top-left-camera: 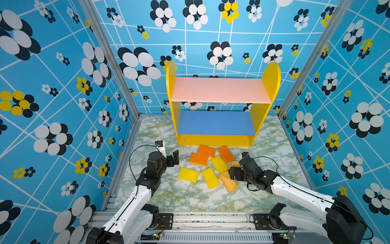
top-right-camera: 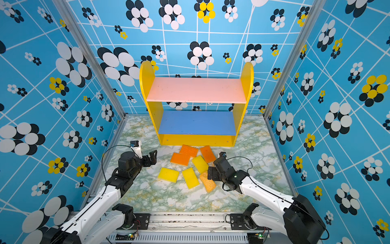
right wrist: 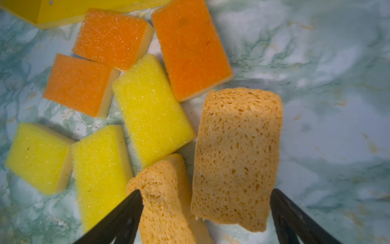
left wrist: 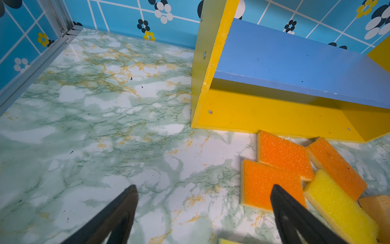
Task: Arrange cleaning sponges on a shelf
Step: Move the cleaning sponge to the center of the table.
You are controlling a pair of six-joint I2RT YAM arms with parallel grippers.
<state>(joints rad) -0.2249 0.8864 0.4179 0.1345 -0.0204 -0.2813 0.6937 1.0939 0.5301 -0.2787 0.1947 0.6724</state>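
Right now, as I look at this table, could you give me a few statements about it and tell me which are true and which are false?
1. The shelf has no sponges on its pink board or its blue board. True.
2. The left claw grips a yellow sponge. False: it is open and empty over the table.
3. Three orange sponges lie on the table in front of the shelf. True.
4. Only two yellow ones are on the table. False: three yellow sponges lie there.
5. The right claw hangs open over the two tan sponges. True.
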